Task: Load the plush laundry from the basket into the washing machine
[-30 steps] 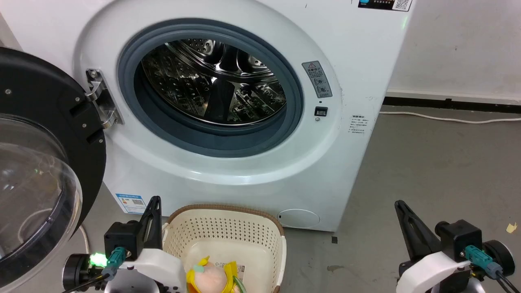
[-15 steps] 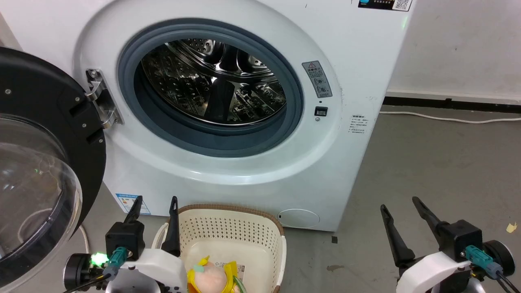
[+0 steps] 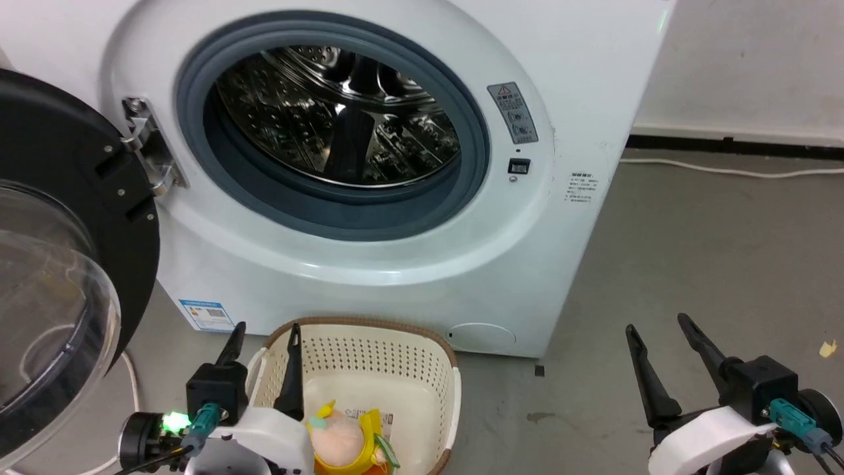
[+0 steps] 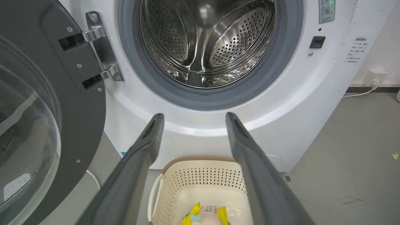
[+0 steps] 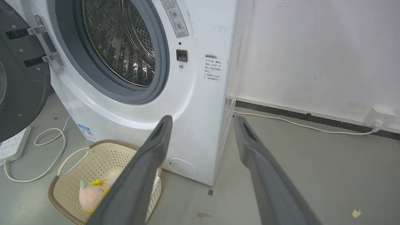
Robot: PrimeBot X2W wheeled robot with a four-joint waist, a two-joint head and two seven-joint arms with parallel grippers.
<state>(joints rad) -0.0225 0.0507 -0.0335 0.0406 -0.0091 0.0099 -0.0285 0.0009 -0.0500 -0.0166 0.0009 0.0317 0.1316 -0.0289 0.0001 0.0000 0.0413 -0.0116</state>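
Observation:
The white washing machine [image 3: 580, 86] stands ahead with its black-rimmed door [image 3: 66, 198] swung open to the left and the steel drum [image 3: 336, 112] bare. On the floor before it sits the cream basket [image 3: 356, 343]. In it lies the plush laundry [image 3: 346, 439], peach head and yellow top showing. My left gripper [image 3: 264, 330] is open, just left of and above the basket's left rim, holding nothing. My right gripper [image 3: 659, 326] is open over the grey floor at the lower right, also holding nothing. The plush laundry [image 5: 90, 195] lies in the basket [image 5: 103, 156] in the right wrist view.
A white cable [image 5: 50, 147] and a power strip [image 5: 12, 143] lie on the floor left of the machine. Another white cable [image 3: 725, 170] runs along the wall base at the right. Grey floor [image 3: 692, 251] spreads right of the machine.
Both grippers went from shut to open. The head camera has tilted slightly down, so the machine sits higher in view and more of the plush shows.

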